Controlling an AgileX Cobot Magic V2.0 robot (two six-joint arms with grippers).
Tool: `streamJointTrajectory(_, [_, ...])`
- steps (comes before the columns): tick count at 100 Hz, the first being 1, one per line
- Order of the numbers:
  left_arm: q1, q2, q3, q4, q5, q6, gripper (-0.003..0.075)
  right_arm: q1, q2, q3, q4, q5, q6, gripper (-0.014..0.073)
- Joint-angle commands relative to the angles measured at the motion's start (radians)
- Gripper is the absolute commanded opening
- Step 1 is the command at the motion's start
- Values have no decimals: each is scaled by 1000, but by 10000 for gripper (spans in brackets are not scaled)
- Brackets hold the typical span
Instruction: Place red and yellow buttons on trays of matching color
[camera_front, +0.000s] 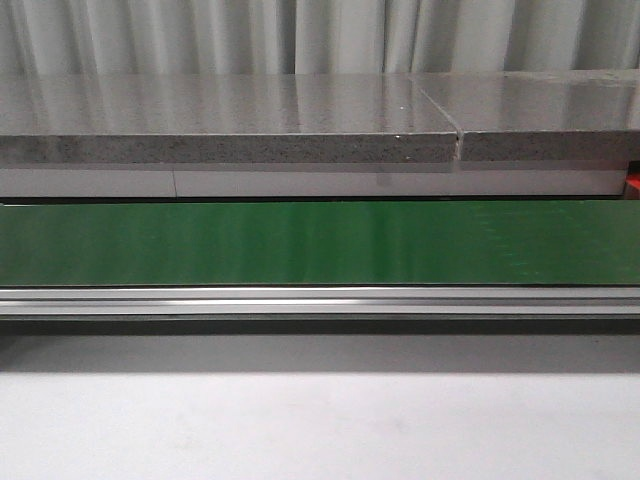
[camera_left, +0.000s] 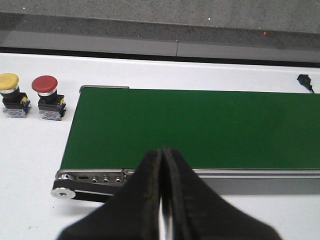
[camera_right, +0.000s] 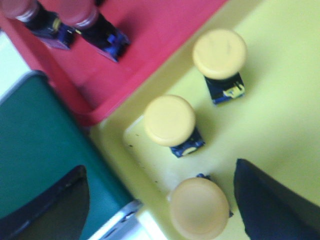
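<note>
Two buttons (camera_left: 27, 96) beside green belt (camera_left: 200, 127); left hand (camera_left: 161, 200) closed.

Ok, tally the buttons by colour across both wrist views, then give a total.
Yellow buttons: 4, three in the yellow tray at, and one on the table
Red buttons: 3, two in the red tray at, and one on the table
Total: 7

The left gripper (camera_left: 162, 200) has two black, wedge-shaped fingers (camera_left: 135, 210), worn brownish along their inner edges. The right gripper (camera_right: 160, 200) shows dark, blurred, rounded fingers (camera_right: 265, 205).
</note>
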Motion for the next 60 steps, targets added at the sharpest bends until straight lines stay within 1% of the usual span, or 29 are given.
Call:
streamJointTrajectory(1, [-6, 5, -27, -6, -71, 2, -19, 24, -86, -35, 13, -27, -7, 595])
streamJointTrajectory(20, [-6, 5, -27, -6, -71, 2, -19, 168, -210, -35, 13, -62, -96, 594])
streamJointTrajectory(44, [-6, 5, -27, -6, -71, 2, -19, 389, -333, -35, 13, -84, -248, 594])
streamJointTrajectory(60, [-6, 5, -27, -6, -71, 2, -19, 492, -416, -35, 13, -71, -328, 591])
